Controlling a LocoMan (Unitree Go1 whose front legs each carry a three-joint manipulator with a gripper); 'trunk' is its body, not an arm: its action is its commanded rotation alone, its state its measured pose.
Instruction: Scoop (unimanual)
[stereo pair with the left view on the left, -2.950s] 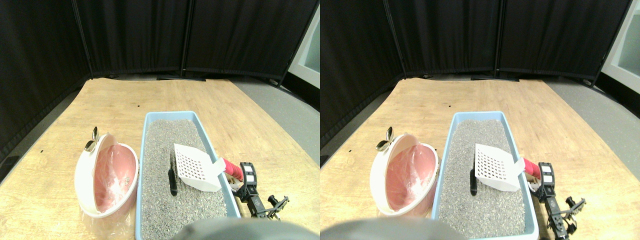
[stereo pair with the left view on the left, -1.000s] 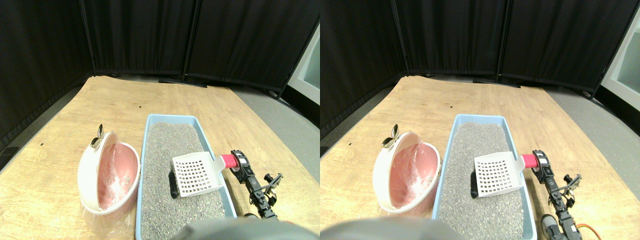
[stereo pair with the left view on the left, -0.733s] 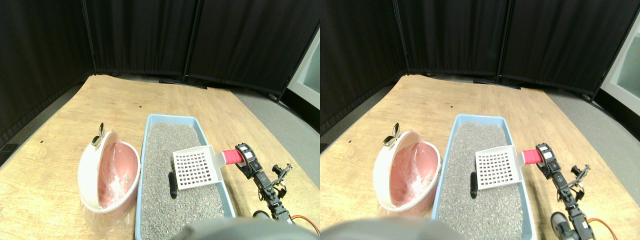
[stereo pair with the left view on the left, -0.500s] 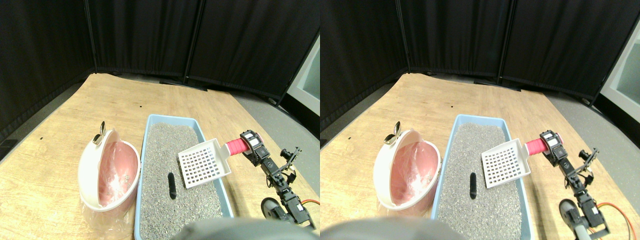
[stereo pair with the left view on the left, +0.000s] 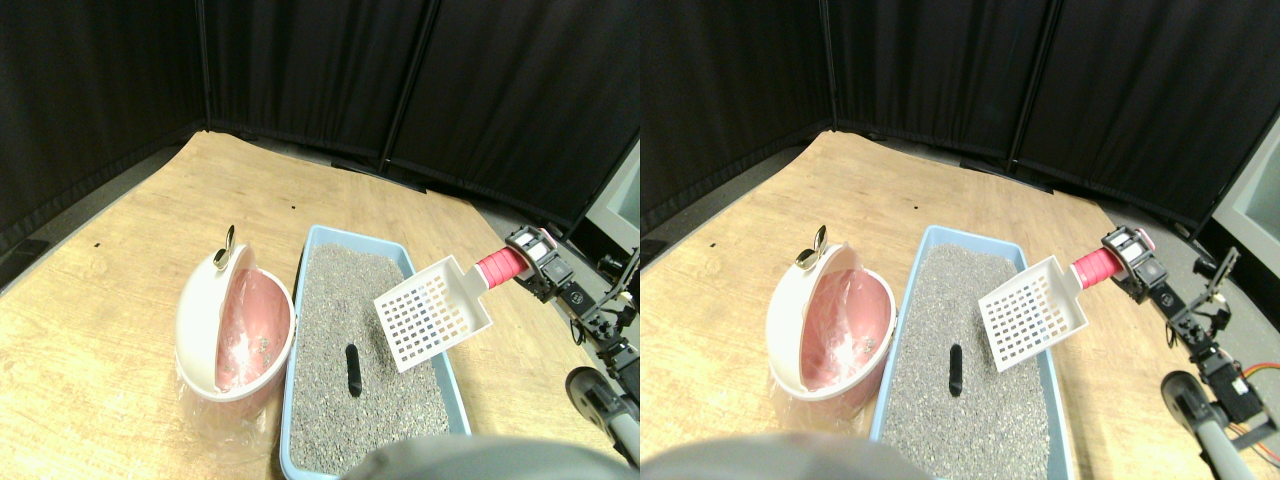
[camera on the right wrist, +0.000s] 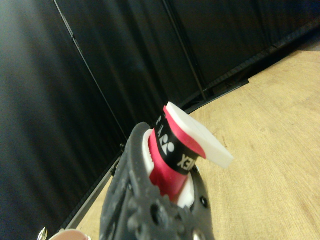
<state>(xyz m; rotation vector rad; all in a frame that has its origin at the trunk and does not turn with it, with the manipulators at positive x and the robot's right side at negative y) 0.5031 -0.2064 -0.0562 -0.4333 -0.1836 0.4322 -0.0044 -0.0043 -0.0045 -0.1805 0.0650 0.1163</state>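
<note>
A white slotted scoop (stereo pair with the left view on the left: 432, 312) with a red wrapped handle (stereo pair with the left view on the left: 497, 266) hangs tilted in the air over the right side of the blue litter box (stereo pair with the left view on the left: 296, 300). My right gripper (stereo pair with the left view on the left: 530, 258) is shut on the handle's end, above the box's right rim. Nothing shows in the scoop's blade. On the grey litter (stereo pair with the left view on the left: 335, 290) lies a small black piece (stereo pair with the left view on the left: 352, 370), below and left of the blade. In the wrist view the red handle (camera on the right wrist: 172, 155) sits inside the dark jaw frame, with the handle's white tip beyond it.
A white bin with a pink liner (stereo pair with the left view on the left: 235, 335) lies tipped toward the box on its left side, a metal clip (stereo pair with the left view on the left: 227, 245) on its top. The wooden floor (stereo pair with the left view on the left: 120, 250) extends to black curtains (stereo pair with the left view on the left: 300, 70) at the back. The manipulator's links (stereo pair with the left view on the left: 600, 345) stand right of the box.
The scoop has risen off the litter and moved up and to the right, held by the gripper. The black piece now lies uncovered. The whole view has shifted, so the camera moved.
</note>
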